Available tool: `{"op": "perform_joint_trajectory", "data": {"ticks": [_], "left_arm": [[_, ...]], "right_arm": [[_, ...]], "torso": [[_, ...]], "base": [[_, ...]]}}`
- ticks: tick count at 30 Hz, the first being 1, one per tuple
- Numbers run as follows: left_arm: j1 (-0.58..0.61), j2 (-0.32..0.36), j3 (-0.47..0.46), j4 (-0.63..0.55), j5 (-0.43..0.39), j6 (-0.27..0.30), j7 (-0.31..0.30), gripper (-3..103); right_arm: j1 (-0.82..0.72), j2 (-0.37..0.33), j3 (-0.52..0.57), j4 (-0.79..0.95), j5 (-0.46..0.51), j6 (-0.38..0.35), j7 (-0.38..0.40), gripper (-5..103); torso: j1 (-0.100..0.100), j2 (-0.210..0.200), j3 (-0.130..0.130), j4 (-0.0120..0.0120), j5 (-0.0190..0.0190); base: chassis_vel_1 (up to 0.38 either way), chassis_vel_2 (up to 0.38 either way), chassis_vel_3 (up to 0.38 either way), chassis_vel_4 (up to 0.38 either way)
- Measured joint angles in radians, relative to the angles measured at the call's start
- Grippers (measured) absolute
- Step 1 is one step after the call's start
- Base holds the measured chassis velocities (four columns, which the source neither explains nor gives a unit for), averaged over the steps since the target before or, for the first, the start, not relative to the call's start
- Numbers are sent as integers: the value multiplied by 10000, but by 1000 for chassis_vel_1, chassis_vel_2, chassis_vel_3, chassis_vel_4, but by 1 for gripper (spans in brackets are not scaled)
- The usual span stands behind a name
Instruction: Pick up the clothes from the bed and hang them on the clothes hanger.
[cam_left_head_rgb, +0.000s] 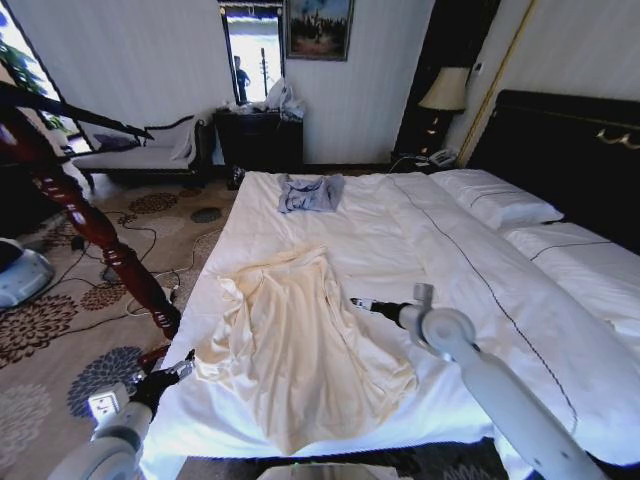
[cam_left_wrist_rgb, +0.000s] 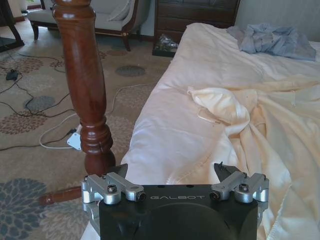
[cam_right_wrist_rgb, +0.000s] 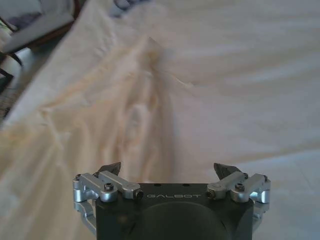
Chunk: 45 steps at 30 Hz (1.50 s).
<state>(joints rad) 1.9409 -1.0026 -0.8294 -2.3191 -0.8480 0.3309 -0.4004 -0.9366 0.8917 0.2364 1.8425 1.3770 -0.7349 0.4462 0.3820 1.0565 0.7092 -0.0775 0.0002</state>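
The clothes (cam_left_head_rgb: 300, 340), a long wrinkled cream garment, lie spread flat on the near left part of the bed (cam_left_head_rgb: 400, 240). My right gripper (cam_left_head_rgb: 358, 302) hovers open just off the garment's right edge, pointing toward it; in the right wrist view the gripper (cam_right_wrist_rgb: 167, 168) is low over the cream cloth (cam_right_wrist_rgb: 100, 115) and white duvet (cam_right_wrist_rgb: 250, 75). My left gripper (cam_left_head_rgb: 185, 365) is open beside the bed's near left corner; it (cam_left_wrist_rgb: 170, 170) faces the garment's bunched edge (cam_left_wrist_rgb: 250, 120). The clothes hanger (cam_left_head_rgb: 90, 115) shows as a slim dark bar at upper left.
A thick reddish-brown wooden post (cam_left_head_rgb: 90, 225) (cam_left_wrist_rgb: 85, 85) leans close to my left gripper. A small grey-blue garment (cam_left_head_rgb: 310, 192) (cam_left_wrist_rgb: 272, 40) lies farther up the bed. Cables (cam_left_head_rgb: 150, 250) cross the patterned carpet. Pillows (cam_left_head_rgb: 495, 200) and a dark headboard are on the right.
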Motion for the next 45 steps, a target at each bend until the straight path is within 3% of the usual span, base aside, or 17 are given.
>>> {"op": "perform_joint_trajectory", "data": {"ticks": [6, 13, 21, 25, 29, 33, 36, 42, 44, 45], "left_arm": [[-256, 209, 337, 185, -36, 15, -74, 99], [-299, 234, 350, 236, -82, 23, -98, 99], [-325, 242, 360, 249, -120, 30, -98, 99], [-331, 243, 368, 264, -123, 32, -94, 99], [-363, 274, 384, 278, -140, 35, -93, 99], [-386, 330, 391, 313, -181, 39, -91, 99], [-387, 338, 389, 325, -194, 39, -90, 99], [-394, 355, 357, 380, -258, 40, -84, 99], [-396, 356, 348, 381, -281, 39, -84, 99], [-395, 356, 329, 383, -314, 39, -84, 99]], "right_arm": [[-52, 54, 58, -953, -755, -14, -616, 95], [-150, 147, 1, -740, -512, -20, -684, 71], [-333, 192, -53, -600, -501, -20, -691, 79], [-381, 229, -112, -635, -576, -20, -705, 90], [-431, 255, -157, -741, -680, -20, -710, 92], [-562, 256, -208, -725, -723, -20, -744, 71], [-630, 255, -268, -650, -779, -19, -763, 65], [-660, 284, -373, -596, -912, -17, -775, 38], [-646, 281, -373, -596, -912, -17, -776, 38], [-625, 273, -373, -593, -912, -15, -776, 33]], "torso": [[0, 0, 0, -6, -2], [-1, 0, 0, -1, -2], [-2, 1, -1, -2, -2], [-2, 0, -1, -1, -2], [-2, 0, 0, -2, -2], [-2, 0, -1, -2, -2], [-2, 0, -1, -3, -2], [-1, 1, -1, -2, -2], [-1, 1, -1, -3, -2], [-2, 1, -1, -2, -2]], "base": [[0, 0, 0, 0], [0, 0, 0, 0], [0, 0, 0, 0], [0, 0, 0, 0], [0, 0, 0, 0], [0, 0, 0, 0], [0, 0, 0, 0], [0, 0, 0, 0], [0, 0, 0, 0], [0, 0, 0, 0]]}}
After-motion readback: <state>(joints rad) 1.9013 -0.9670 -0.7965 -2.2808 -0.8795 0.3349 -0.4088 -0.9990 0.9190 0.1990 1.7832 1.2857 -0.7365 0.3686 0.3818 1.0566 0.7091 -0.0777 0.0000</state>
